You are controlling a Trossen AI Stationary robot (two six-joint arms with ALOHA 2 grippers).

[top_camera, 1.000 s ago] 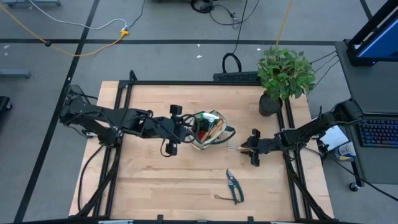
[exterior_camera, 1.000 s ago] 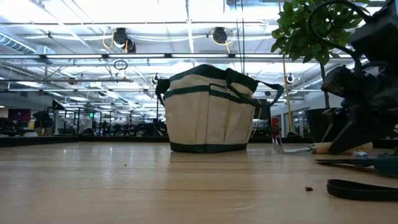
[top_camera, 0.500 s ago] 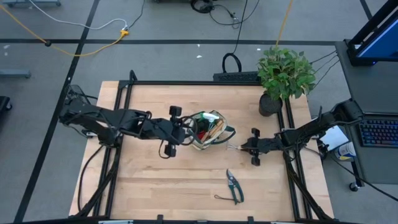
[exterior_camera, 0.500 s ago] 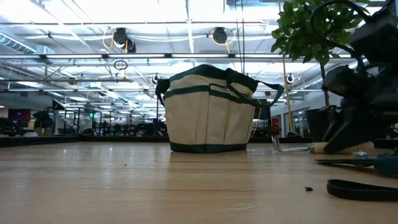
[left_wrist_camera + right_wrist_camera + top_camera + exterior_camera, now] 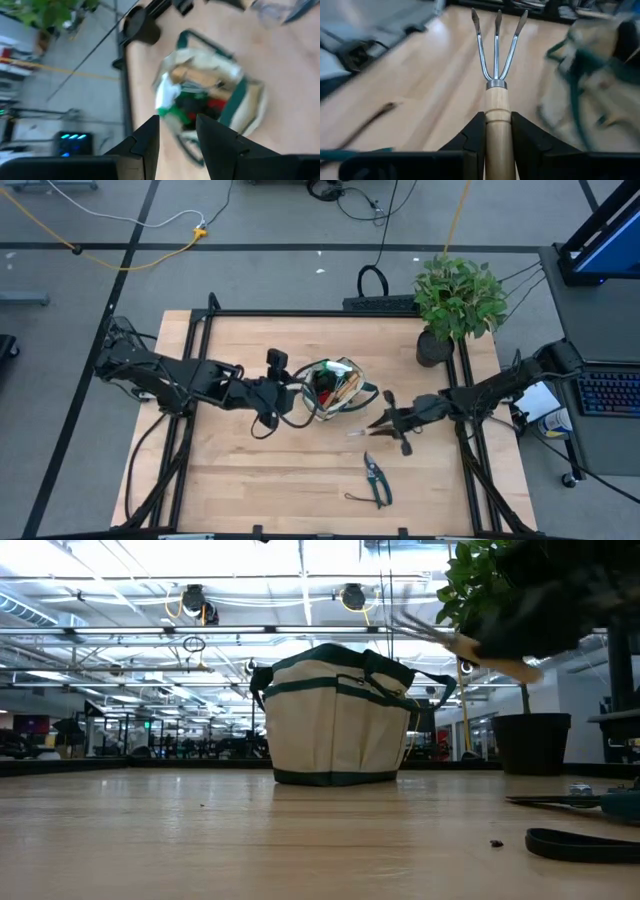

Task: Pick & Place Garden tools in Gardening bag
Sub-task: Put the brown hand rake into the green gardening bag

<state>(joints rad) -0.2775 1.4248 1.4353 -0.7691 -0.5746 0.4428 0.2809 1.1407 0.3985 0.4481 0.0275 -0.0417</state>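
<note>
- While the right tool [image 5: 496,137] is seen closed on it, a hand fork [image 5: 497,65] is gripped by its smooth, round wooden handle, three slim, pointed steel tines spreading from a metal collar.
- On the high view the fork [image 5: 365,427] is held just beside the gardening bag [image 5: 336,390], on its right, by the right tool [image 5: 389,421]; on the low view it is raised clear of the surface [image 5: 250,840], tilted beside the bag's top.
- The bag [image 5: 338,718] is made of pale beige fabric, round, trimmed in dark green, with pockets stitched around its wall and loop handles on top; wooden handles, something red and something green are already packed inside.
- Dark-handled pruning shears [image 5: 377,477] lie flat on the pale wood surface [image 5: 250,470], nearer the front edge, apart from the bag.
- A potted plant [image 5: 455,300] stands at the far right corner.
- The left tool [image 5: 272,393] is held just left of the bag, its fingers [image 5: 145,142] parted and holding nothing.
- On the low view the fork and right arm are blurred, and the shears are cut off at the picture's edge.
</note>
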